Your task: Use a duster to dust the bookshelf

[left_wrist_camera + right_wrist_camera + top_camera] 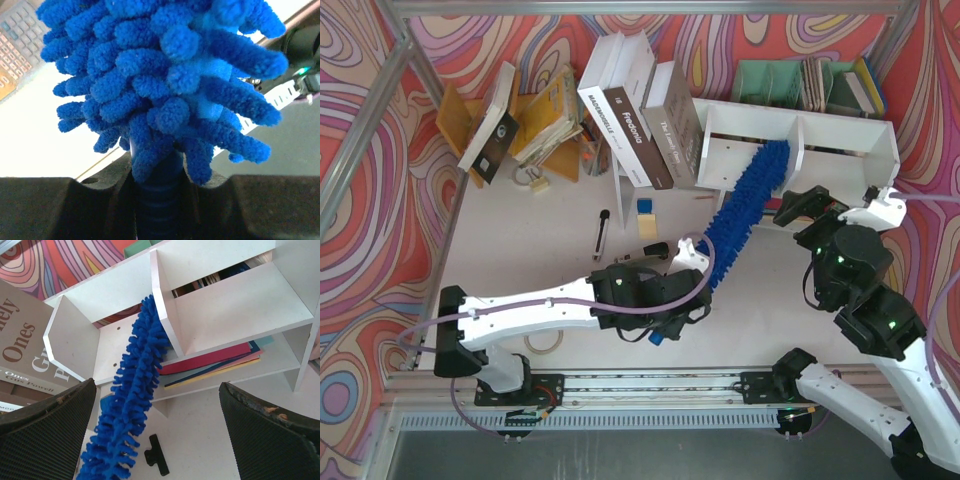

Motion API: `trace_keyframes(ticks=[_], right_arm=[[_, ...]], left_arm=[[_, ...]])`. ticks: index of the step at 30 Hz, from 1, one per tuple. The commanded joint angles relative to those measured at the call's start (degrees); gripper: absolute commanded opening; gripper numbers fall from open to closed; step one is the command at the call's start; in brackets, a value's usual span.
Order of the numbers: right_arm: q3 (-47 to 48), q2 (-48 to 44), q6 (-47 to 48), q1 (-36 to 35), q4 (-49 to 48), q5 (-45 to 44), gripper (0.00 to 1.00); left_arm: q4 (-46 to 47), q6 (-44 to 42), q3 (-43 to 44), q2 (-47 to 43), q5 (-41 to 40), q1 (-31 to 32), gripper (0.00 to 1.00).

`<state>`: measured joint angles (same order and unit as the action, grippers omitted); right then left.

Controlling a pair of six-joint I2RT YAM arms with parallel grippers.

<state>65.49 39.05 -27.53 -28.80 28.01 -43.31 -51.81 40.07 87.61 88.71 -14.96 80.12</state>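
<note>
The white bookshelf [840,135] stands at the back right, split by a centre divider [165,305]. The bright blue duster [745,205] slants up from my left gripper, and its fluffy tip rests in the left compartment against the divider. My left gripper [695,265] is shut on the duster's ribbed blue handle [157,195], and the noodle head [165,75] fills the left wrist view. My right gripper [840,205] hovers in front of the shelf's right half, open, with nothing between its fingers [45,435]. The duster [132,390] passes left of it.
Large books [640,110] lean against the shelf's left end. An orange rack [535,115] stands at the back left, a teal organiser [790,85] behind the shelf. Flat coloured folders [210,362] lie on its lower level. A pen [603,235], a blue block [645,206] and a black clip [157,455] lie on the table.
</note>
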Motion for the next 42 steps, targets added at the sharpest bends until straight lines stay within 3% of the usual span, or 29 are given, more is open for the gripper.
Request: trace_keyframes(ticks=[1,9,14,26,31,35,42], right_arm=[[-0.9,-0.4,-0.8,0.2,-0.7,-1.3,0.99],[-1.3,0.1,-1.5,0.3,-1.2,-0.9,0.99],[-1.4,0.2,-1.6,0.2,-1.4,-0.6,0.99],[-1.4,-2.0,-1.0,0.2,-0.2,-2.0,0.99],[-1.7,-2.0,-1.6,0.2,-0.1,-1.6,0.99],[-1.8,-1.5,-2.1,0.2,0.0,-1.3,0.99],[-2.9,-1.6,-2.0,0.2,-0.8,-1.2,0.99]], left_arm=[[-7.7,0.4,1.9,-1.3,0.4,3.6,0.0],[-11.6,6.7,-2.4,-7.1,-0.6,7.3,0.0],[-8.4,6.6,-2.7,-8.8,-5.8,7.4,0.0],[-5.3,-2.0,11.1,6.0,-6.4,2.4,0.0],[-8.6,-2.5,17.5,9.8,-12.8,1.6,0.0],[-12.7,1.1,18.0,9.5,-17.7,1.6,0.0],[-14.4,10.9,10.2,2.2,-24.5,3.9,0.0]])
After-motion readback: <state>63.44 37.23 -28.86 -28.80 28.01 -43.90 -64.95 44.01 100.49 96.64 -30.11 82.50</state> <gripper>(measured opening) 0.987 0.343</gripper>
